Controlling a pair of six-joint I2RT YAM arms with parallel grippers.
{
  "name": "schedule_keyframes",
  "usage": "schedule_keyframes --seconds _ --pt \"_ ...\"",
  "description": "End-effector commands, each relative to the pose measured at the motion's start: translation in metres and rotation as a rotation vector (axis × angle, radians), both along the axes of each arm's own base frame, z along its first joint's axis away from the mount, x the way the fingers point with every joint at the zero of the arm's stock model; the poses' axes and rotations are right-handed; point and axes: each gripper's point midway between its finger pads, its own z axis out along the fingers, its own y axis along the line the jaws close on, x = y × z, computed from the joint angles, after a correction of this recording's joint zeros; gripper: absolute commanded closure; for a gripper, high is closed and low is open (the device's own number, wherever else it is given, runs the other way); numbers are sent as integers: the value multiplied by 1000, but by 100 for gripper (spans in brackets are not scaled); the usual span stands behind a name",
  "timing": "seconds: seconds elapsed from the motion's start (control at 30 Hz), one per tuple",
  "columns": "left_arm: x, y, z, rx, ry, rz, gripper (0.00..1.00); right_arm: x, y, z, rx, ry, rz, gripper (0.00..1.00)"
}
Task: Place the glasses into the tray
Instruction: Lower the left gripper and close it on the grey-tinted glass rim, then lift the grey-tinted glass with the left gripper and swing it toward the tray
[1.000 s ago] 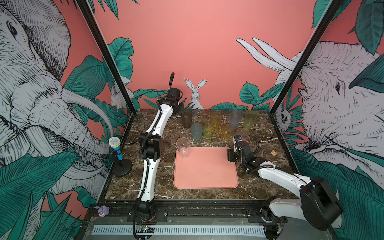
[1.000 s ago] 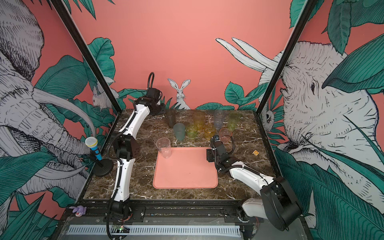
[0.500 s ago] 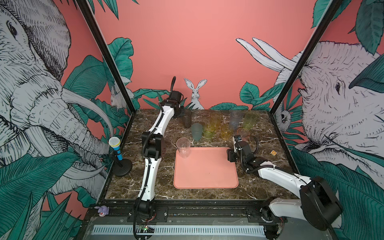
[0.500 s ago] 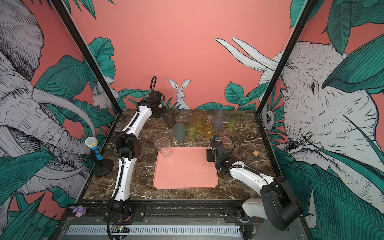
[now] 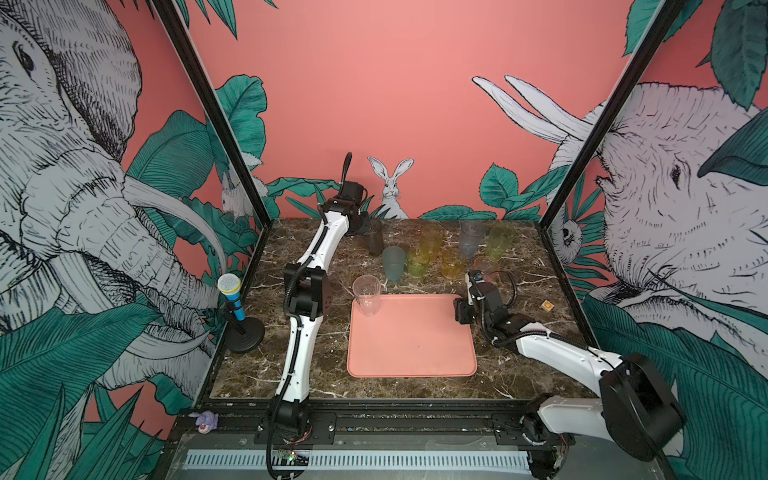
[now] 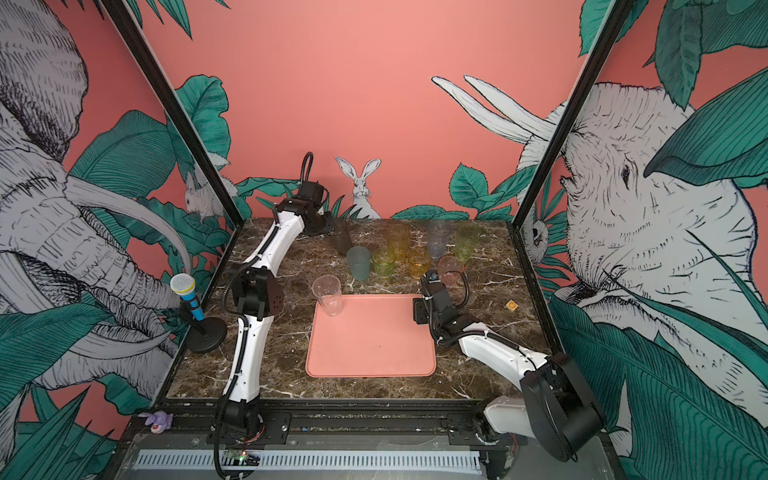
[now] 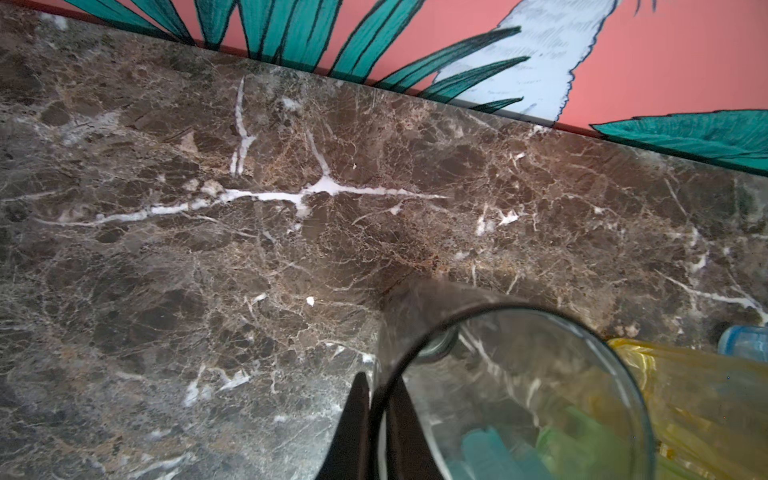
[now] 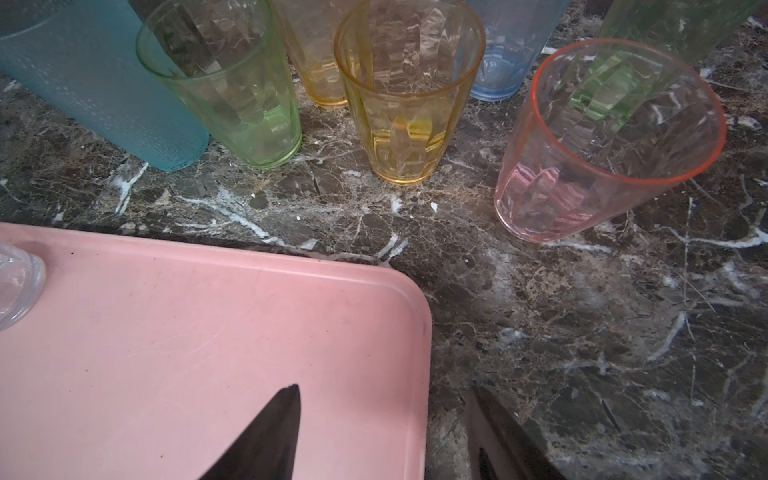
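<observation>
Left pincer (image 7: 376, 399) has closed since a second ago, now pinching the dark glass (image 7: 511, 399) rim at the bench (image 5: 519, 374) back. Right pincer (image 8: 386, 415) spread, straddling the tray (image 8: 166, 353) corner; pink glass (image 8: 602, 141) just ahead. Clear glass (image 5: 366, 295) stands on the tray.

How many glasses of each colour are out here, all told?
clear glass: 1
smoky dark glass: 1
frosted teal glass: 1
tall yellow-green glass, short yellow-green glass: 2
tall amber glass, short amber glass: 2
grey-lilac glass: 1
pink glass: 1
Total: 9
</observation>
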Motion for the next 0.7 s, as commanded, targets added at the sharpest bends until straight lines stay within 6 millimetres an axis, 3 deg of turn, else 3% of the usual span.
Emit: schedule_keyframes --seconds 0.0,0.13,0.67 --pt "1 0 10 1 -22 -2 93 9 0 17 15 -44 -21 35" --pt "-3 -2 21 -8 -34 -21 100 9 -1 17 12 -43 -21 35" --pt "-52 17 83 13 -76 -21 100 8 -1 20 15 -49 -20 35"
